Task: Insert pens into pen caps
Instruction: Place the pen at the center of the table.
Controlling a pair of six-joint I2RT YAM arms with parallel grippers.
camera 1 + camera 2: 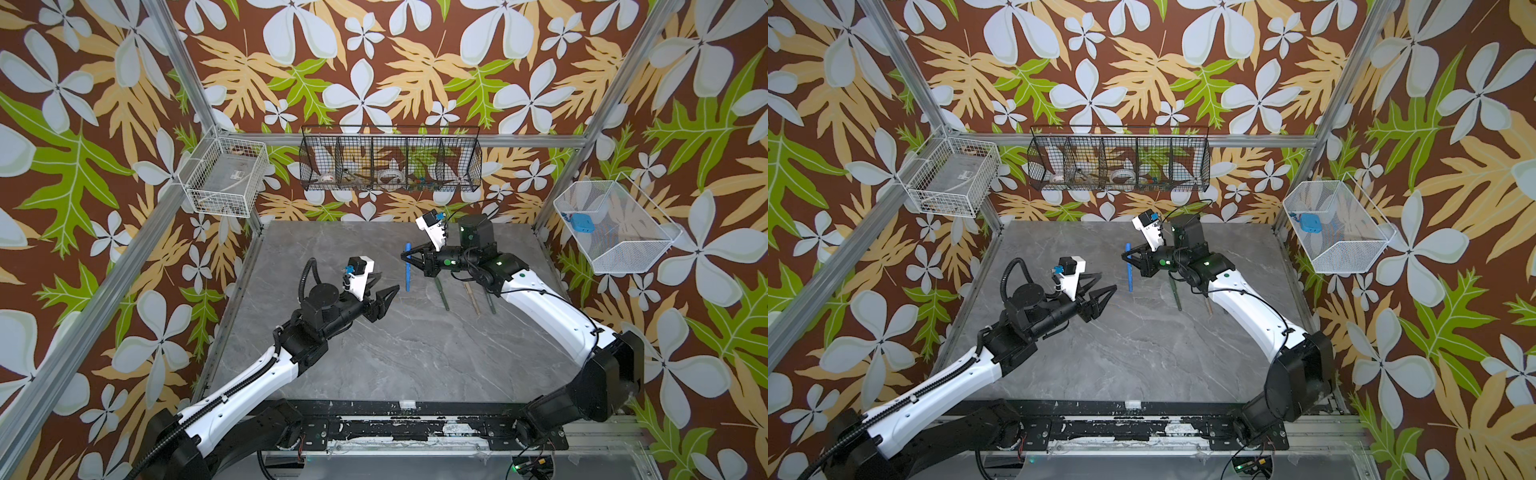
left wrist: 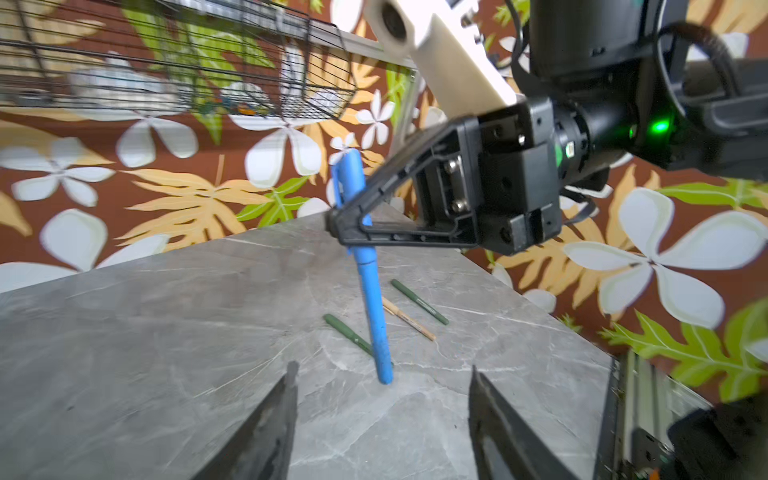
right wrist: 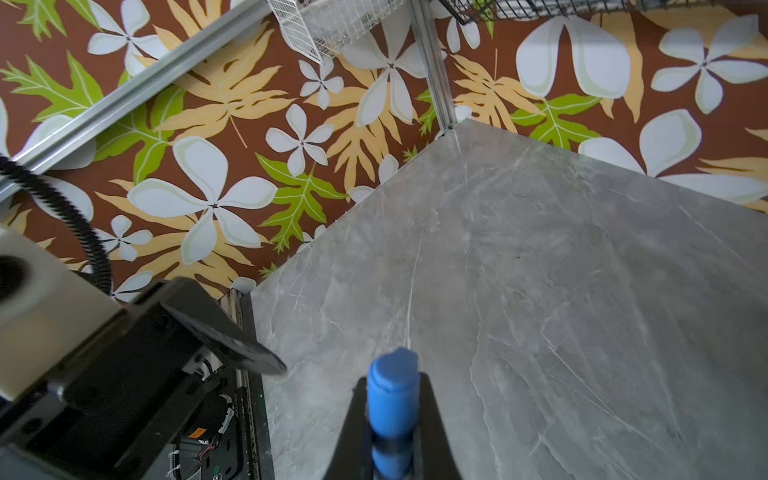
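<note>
Currently pinches the blue pen (image 1: 408, 274) at its fitted blue cap (image 2: 348, 174) with the right end effector (image 1: 405, 255), pressed together on it. Holds it nearly upright above the bench (image 1: 395, 353), lower end well above the surface. Spreads the left end effector (image 1: 388, 283) wide, empty, near that pen but apart from it. Elsewhere, flat on the bench beneath the right arm: two dark green pens (image 1: 441, 295) (image 1: 491, 301), one tan pen (image 1: 471, 297) between them.
</note>
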